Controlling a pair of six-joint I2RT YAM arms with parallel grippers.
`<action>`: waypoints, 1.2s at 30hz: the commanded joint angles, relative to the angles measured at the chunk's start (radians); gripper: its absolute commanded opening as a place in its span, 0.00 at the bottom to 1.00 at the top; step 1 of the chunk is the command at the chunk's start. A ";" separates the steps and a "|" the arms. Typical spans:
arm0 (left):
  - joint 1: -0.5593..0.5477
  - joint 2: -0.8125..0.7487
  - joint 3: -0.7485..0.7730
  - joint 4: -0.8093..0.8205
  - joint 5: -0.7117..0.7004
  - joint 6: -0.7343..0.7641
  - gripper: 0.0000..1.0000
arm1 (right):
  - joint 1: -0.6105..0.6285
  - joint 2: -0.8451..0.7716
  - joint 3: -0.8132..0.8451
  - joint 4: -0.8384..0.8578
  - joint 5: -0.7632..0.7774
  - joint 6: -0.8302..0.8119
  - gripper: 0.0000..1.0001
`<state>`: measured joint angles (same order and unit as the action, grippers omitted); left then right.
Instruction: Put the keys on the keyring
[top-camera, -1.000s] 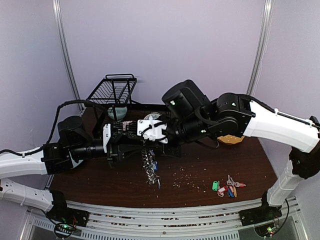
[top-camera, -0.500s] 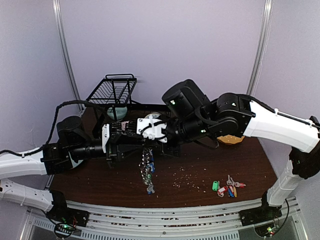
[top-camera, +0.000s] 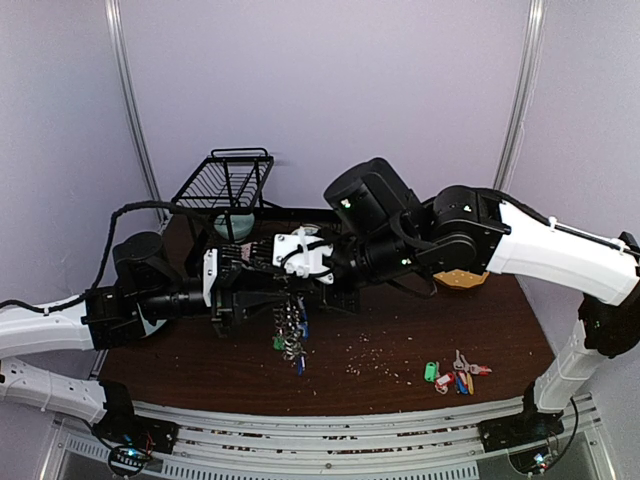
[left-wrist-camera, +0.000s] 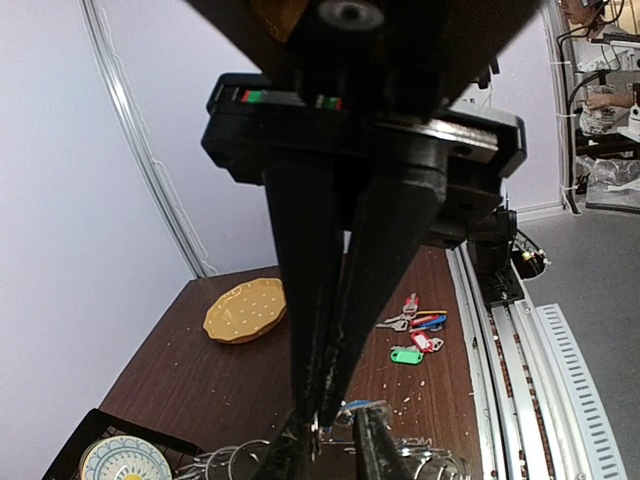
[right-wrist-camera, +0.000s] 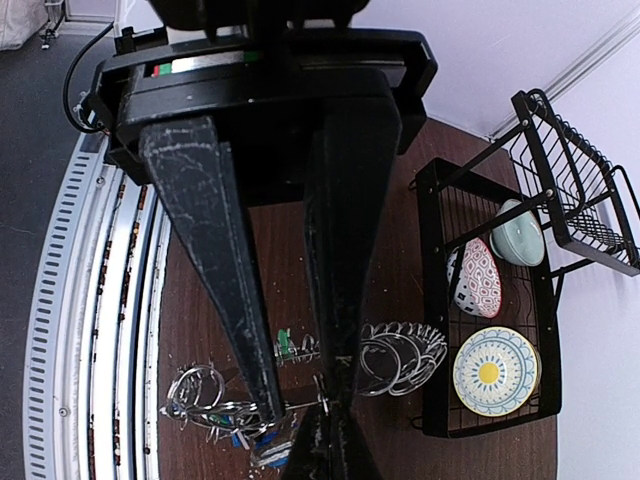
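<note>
The keyring (top-camera: 290, 335) shows as a bunch of silver rings with blue and green tags, hanging in the air over the middle of the table. Both grippers meet at its top. My left gripper (top-camera: 268, 292) reaches in from the left, and its fingertips (left-wrist-camera: 316, 415) are pinched together on a silver bit of it. My right gripper (top-camera: 290, 285) comes from the right, its fingers partly open at the keyring (right-wrist-camera: 400, 355). The keys (top-camera: 462, 363) lie on the table at the front right beside small coloured tags. They also show in the left wrist view (left-wrist-camera: 400, 322).
A yellow dotted plate (top-camera: 462, 278) sits at the back right. A black wire dish rack (top-camera: 228, 180) stands at the back left, with a tray holding bowls and a patterned plate (right-wrist-camera: 495, 370). Crumbs (top-camera: 370, 355) are scattered on the brown tabletop. Metal rails run along the near edge.
The hanging bunch of rings has drawn up from a long dangling string into a shorter clump and shifted slightly left. Both arms have stayed nearly in place.
</note>
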<state>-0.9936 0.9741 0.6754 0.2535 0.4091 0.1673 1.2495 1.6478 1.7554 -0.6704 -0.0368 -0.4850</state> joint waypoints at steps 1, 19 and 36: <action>0.001 -0.008 -0.008 0.055 0.029 0.012 0.12 | -0.007 -0.023 0.020 0.067 0.019 0.018 0.00; 0.000 0.009 0.011 0.004 -0.089 0.044 0.02 | -0.008 -0.036 0.013 0.071 0.004 0.020 0.00; 0.001 -0.079 -0.059 0.118 -0.096 0.034 0.00 | -0.148 -0.117 -0.170 0.201 -0.290 0.138 0.36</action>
<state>-0.9943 0.9428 0.6380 0.2504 0.3164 0.1993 1.1938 1.6127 1.6852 -0.5770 -0.1135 -0.4366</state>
